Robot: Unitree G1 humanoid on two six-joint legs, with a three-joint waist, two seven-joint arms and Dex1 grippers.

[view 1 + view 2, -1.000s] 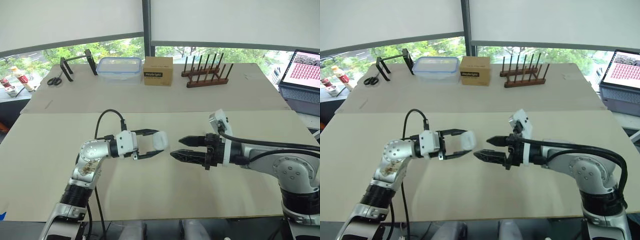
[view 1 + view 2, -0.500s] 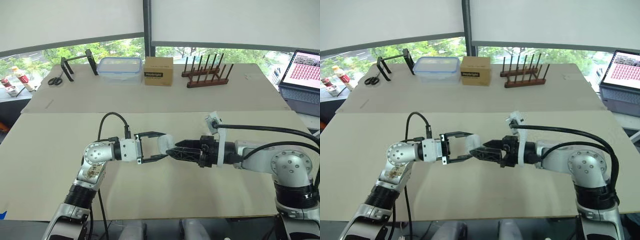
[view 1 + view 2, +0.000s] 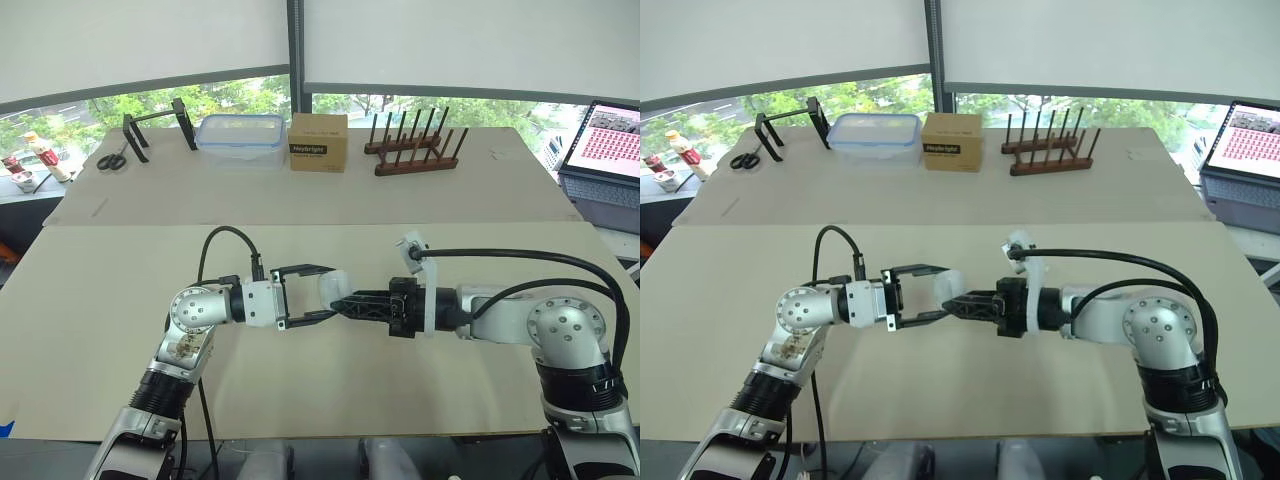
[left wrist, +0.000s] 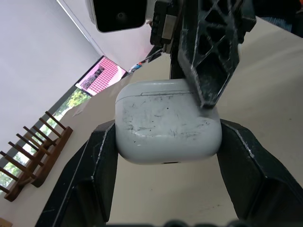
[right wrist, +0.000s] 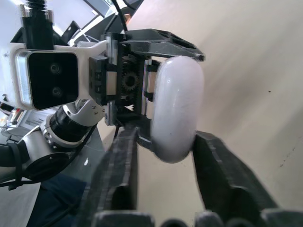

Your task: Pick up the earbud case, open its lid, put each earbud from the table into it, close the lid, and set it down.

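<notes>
Clamped between left jaws, above beige tabletop: scuffed white rounded plastic earbud case. Straddling its outer end, narrowly parted right jaws; contact unclear.

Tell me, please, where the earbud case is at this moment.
In the head views the earbud case is held above the near table, clamped in the left gripper, with the open right gripper meeting it from the right.

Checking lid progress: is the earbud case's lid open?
No, the earbud case held in the left gripper shows its lid seam shut.
</notes>
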